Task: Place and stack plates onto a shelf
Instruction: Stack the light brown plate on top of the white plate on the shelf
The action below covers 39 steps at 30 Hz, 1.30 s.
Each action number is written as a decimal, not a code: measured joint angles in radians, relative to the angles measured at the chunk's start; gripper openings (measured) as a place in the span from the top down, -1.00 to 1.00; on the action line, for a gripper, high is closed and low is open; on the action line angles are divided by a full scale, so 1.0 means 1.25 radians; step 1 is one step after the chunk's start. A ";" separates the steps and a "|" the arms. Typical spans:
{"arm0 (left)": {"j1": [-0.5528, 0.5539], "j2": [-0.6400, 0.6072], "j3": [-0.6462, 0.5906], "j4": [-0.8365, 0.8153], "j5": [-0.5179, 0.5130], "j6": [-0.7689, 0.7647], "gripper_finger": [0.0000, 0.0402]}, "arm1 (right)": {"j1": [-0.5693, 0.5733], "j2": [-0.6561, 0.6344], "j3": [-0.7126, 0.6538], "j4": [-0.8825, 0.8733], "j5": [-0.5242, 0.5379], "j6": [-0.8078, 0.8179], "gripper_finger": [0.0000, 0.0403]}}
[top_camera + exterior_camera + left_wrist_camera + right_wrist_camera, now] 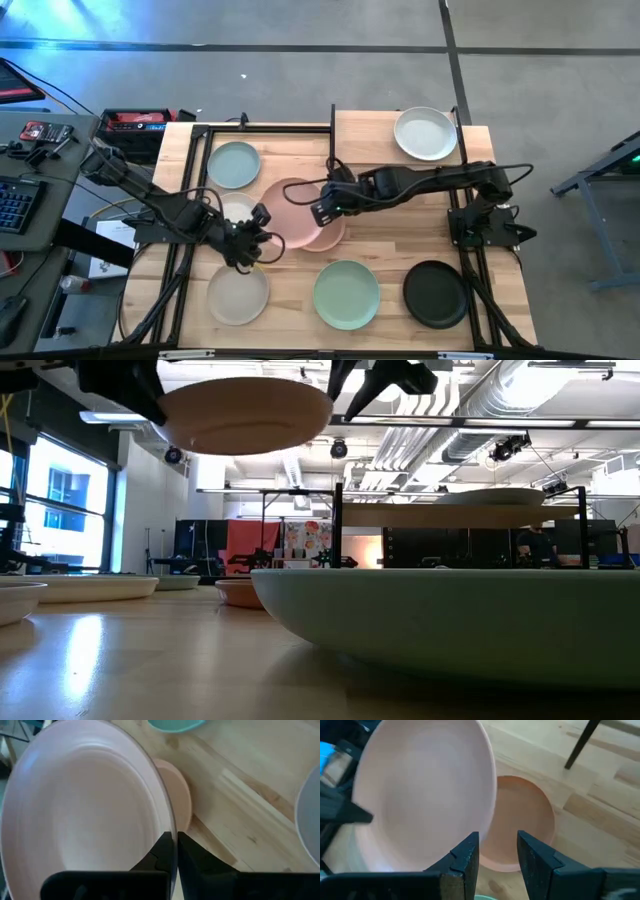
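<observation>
Plainly unlabelled, the pink plate (pixel 292 208) sits pinched by the left end effector (pixel 262 232).

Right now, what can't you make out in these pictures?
1. High view: the orange-brown plate is mostly hidden under the pink plate, which the left pincer grips by the rim.
2. High view: the left arm covers part of the white plate.
3. Low view: the close green plate blocks whatever lies behind it.
4. Right wrist view: it is unclear whether the open right pincer touches the pink plate.
</observation>
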 joint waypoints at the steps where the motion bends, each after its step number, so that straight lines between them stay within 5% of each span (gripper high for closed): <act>1: -0.003 0.003 0.000 -0.007 0.000 -0.001 0.99 | 0.000 0.005 0.000 0.004 -0.003 0.001 0.44; 18: -0.006 0.035 -0.001 0.060 -0.031 0.033 0.99 | 0.000 0.030 0.000 -0.002 -0.015 0.016 0.45; 26: 0.003 0.035 -0.001 0.066 -0.017 0.029 0.95 | -0.002 0.030 0.000 -0.002 -0.036 0.002 0.95; 39: 0.007 0.036 -0.001 0.069 -0.017 0.029 0.91 | -0.004 0.030 0.000 -0.012 -0.045 0.042 0.99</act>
